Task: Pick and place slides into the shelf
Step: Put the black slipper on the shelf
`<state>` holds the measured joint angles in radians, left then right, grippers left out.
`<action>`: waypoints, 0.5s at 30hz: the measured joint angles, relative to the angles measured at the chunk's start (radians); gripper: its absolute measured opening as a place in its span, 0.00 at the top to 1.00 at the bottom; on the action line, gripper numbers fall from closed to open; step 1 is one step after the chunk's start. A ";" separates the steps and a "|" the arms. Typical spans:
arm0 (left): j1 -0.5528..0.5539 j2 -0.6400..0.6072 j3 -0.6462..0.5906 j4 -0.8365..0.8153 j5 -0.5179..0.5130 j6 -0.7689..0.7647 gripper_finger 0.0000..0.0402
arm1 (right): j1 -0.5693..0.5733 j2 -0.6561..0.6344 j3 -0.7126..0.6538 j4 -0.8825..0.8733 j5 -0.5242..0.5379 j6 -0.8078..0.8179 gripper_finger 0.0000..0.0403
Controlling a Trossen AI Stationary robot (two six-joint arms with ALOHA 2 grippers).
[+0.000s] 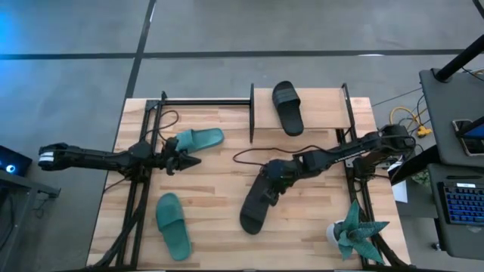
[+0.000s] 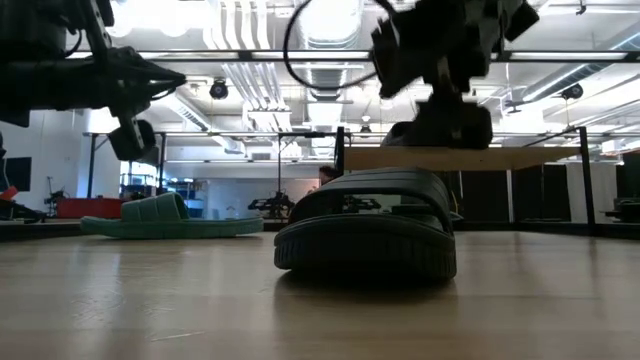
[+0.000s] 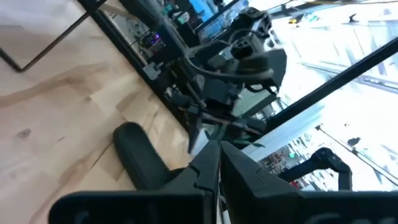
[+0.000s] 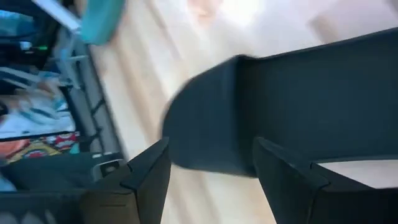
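Observation:
One black slide point(image 1: 255, 208) point(image 2: 370, 235) point(image 4: 298, 106) lies sole-down on the table in front of the shelf point(image 1: 325, 106) point(image 2: 520, 157). My right gripper point(image 1: 270, 193) point(image 4: 211, 180) hovers open just above it, the fingers spread along its length. A second black slide point(image 1: 288, 107) lies on the shelf's plywood top. One teal slide point(image 1: 198, 139) point(image 2: 165, 215) lies left of the shelf, another teal slide point(image 1: 172, 225) near the table's front left. My left gripper point(image 1: 193, 160) point(image 3: 217, 158) is shut, in the air beside the first teal slide.
A teal spiky plant in a white pot point(image 1: 354, 230) stands at the table's near right corner. Black arm-mount frames point(image 1: 134, 204) run along both side edges. A cable point(image 1: 246, 155) loops over the table behind the right arm. Bare wood lies between the slides.

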<state>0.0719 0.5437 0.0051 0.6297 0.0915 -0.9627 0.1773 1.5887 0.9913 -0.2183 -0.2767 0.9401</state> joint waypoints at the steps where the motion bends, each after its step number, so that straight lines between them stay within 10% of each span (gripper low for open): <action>1: 0.000 0.007 0.002 0.013 -0.001 0.000 1.00 | 0.004 0.000 0.013 0.001 0.000 0.019 0.46; 15: 0.000 0.154 0.026 0.018 0.002 -0.003 1.00 | 0.004 0.161 0.234 -0.309 0.025 -0.206 0.46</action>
<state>0.0718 0.6978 0.0315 0.6476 0.0935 -0.9657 0.1809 1.7496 1.2256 -0.5276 -0.2515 0.7343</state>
